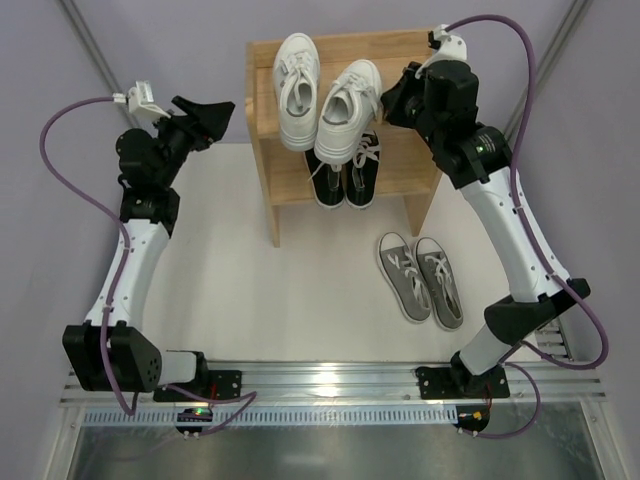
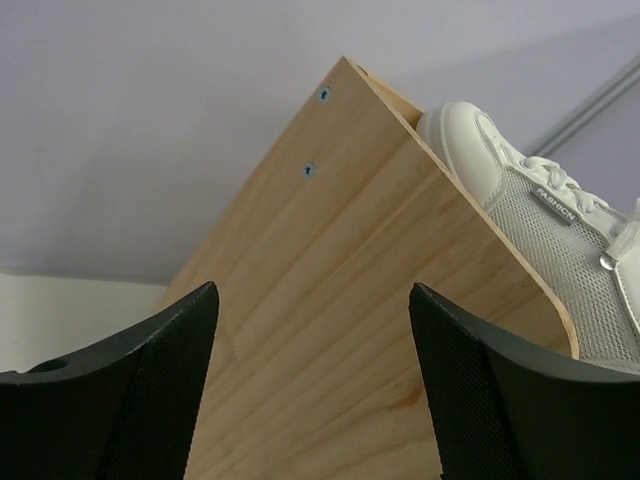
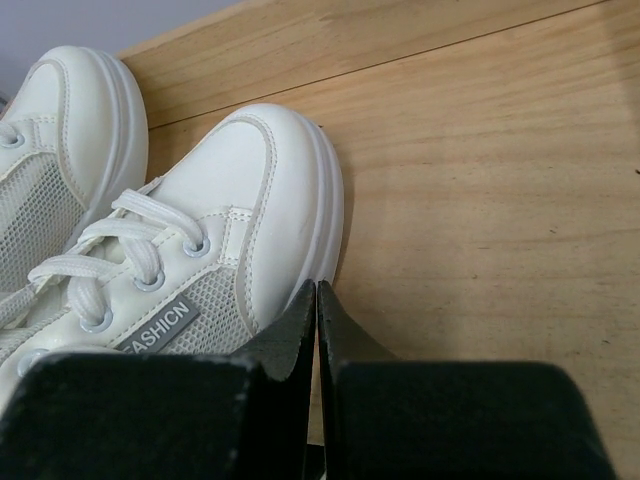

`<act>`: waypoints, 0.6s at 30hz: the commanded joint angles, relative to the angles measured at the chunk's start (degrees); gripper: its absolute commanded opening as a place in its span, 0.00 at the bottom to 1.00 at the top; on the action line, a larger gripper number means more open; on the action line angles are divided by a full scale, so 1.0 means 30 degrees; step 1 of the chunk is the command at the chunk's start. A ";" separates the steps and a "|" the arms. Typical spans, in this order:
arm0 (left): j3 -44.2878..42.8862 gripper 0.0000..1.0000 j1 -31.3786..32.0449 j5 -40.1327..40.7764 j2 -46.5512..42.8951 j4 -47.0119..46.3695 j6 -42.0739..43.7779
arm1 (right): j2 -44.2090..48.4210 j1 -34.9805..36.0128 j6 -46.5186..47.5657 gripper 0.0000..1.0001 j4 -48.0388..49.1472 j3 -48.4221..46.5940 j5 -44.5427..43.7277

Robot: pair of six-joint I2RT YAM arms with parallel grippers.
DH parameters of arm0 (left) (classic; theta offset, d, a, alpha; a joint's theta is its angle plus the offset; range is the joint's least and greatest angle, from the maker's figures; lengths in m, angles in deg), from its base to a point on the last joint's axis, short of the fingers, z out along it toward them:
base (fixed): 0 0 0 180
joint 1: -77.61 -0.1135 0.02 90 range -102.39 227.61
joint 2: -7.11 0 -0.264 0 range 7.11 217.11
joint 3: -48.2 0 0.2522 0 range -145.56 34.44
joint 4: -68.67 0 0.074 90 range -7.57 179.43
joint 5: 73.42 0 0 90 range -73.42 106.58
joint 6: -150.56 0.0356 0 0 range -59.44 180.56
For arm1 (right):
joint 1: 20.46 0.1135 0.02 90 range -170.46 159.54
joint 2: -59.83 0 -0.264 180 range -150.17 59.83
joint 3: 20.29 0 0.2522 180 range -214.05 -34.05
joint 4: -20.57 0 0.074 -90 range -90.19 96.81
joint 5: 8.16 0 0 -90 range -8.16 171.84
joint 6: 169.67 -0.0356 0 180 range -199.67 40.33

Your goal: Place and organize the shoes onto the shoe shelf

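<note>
Two white shoes [image 1: 296, 90] [image 1: 348, 110] lie side by side on the top of the wooden shoe shelf [image 1: 405, 55], the right one angled. A black pair [image 1: 345, 178] sits on the lower tier. The grey pair [image 1: 420, 278] lies on the table, right of the shelf's front. My right gripper [image 3: 317, 287] is shut with nothing in it, its tips at the sole edge of the right white shoe [image 3: 235, 215], near the toe. My left gripper [image 2: 312, 290] is open and empty, facing the shelf's left side panel [image 2: 330, 330]; a white shoe [image 2: 545, 225] shows above the panel.
The shelf stands at the far middle of the white table surface [image 1: 220, 270]. A pale lavender wall [image 2: 150, 130] is behind it. The right arm [image 1: 505, 210] reaches over the area beside the grey pair. A metal rail [image 1: 330, 380] runs along the near edge.
</note>
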 commanded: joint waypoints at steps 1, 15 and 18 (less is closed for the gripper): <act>-0.1089 0.75 -0.0272 -0.3978 0.0996 -0.1720 -0.2716 | -0.0862 0.0396 0.0058 0.04 -0.0550 -0.0541 0.2974; -0.1121 0.72 -0.0272 -0.5710 0.1585 -0.2279 -0.3363 | -0.4405 0.0191 0.1111 0.05 -0.1047 -0.5283 0.2601; -0.0945 0.72 -0.0272 -0.5652 0.1410 -0.2104 -0.3158 | -0.3828 0.0162 0.1346 0.09 -0.1457 -0.5088 -0.0172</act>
